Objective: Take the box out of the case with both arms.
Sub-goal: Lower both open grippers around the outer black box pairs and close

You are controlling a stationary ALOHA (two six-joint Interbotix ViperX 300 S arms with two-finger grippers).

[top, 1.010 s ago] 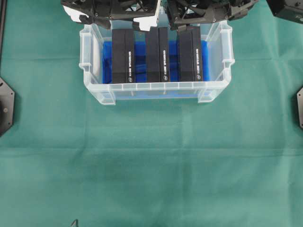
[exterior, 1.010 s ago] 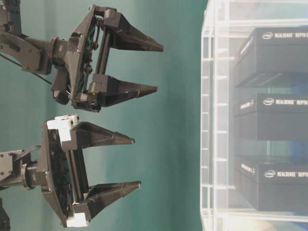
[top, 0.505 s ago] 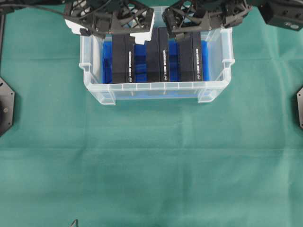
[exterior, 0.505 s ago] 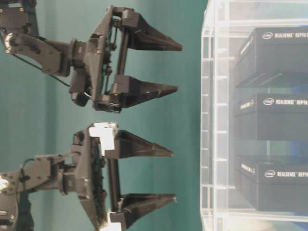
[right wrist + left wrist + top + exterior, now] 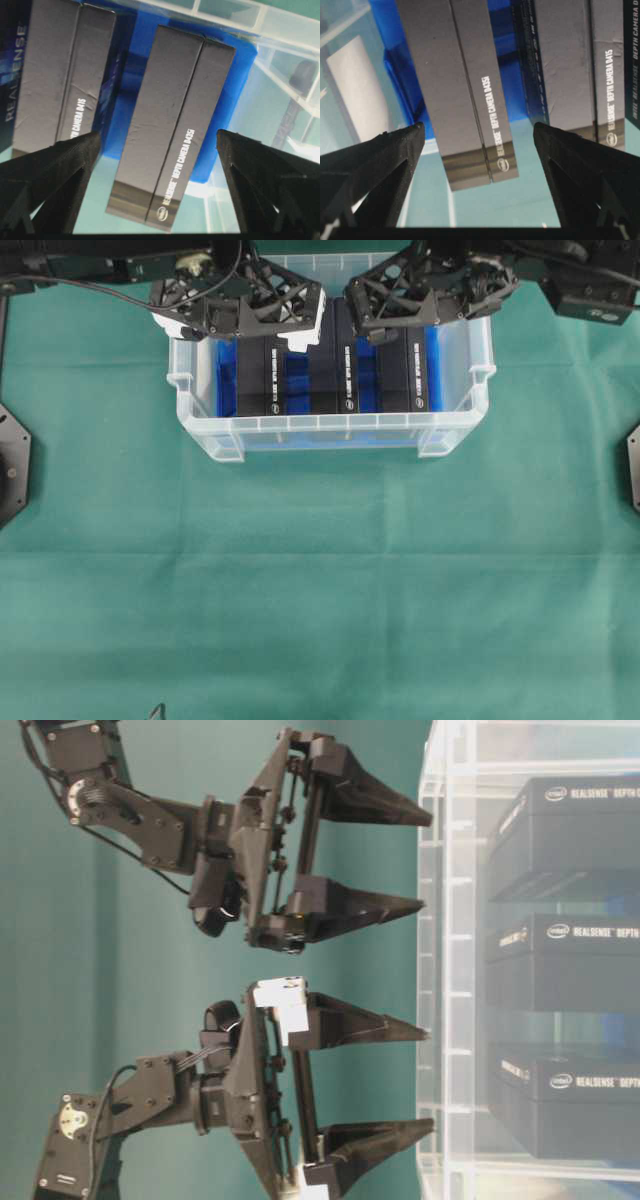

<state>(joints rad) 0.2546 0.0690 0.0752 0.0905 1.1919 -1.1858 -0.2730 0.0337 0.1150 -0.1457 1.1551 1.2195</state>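
The clear case (image 5: 320, 426) stands at the back of the table, with a blue sheet (image 5: 296, 376) on its floor. Three black boxes stand in it on edge: left (image 5: 262, 380), middle (image 5: 334, 375) and right (image 5: 408, 375). My left gripper (image 5: 240, 325), the one with white blocks, hangs open over the left box (image 5: 470, 110), a finger on either side and not touching. My right gripper (image 5: 405, 315) is open over the right box (image 5: 175, 125) in the same way. From table level, both the left gripper (image 5: 428, 1078) and the right gripper (image 5: 426, 860) have their tips at the case's rim (image 5: 440, 960).
A green cloth (image 5: 320, 580) covers the table in front of the case. Black fixtures sit at the left edge (image 5: 12, 465) and the right edge (image 5: 632, 465). The middle box (image 5: 565, 65) stands close beside the left one.
Both grippers have moved forward over the case and down toward the boxes, until their tips reach its rim. Both stayed open, and the boxes have not moved.
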